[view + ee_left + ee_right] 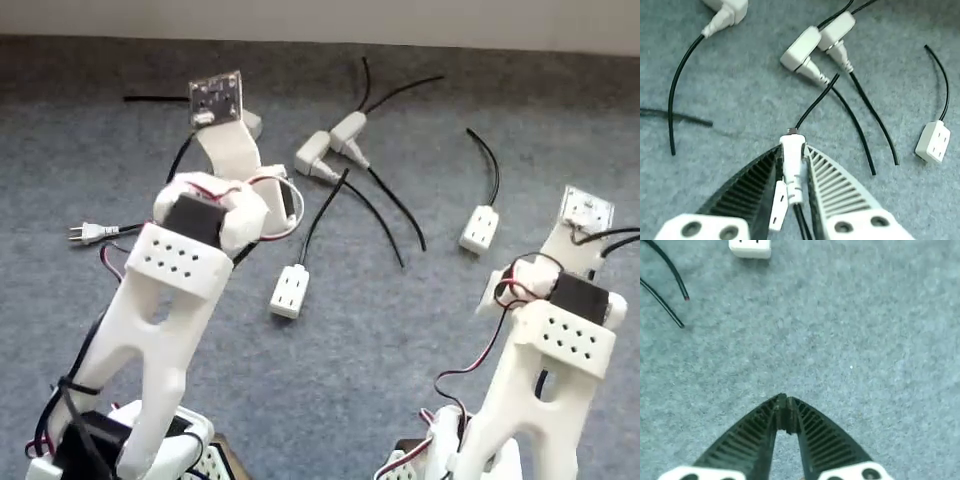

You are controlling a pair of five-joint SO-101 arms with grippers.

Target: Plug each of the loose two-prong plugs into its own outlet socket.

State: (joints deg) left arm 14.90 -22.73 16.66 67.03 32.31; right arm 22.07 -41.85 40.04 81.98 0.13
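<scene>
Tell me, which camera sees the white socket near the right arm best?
The left wrist view: the socket lies whole there, its slots plain. The high view shows the socket whole too, but farther off, slots faint. The right wrist view catches just one end of the socket.

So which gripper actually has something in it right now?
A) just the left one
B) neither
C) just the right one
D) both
A: the left gripper is clamped on a white connector, while the right gripper is shut on nothing above the gray carpet.
</scene>
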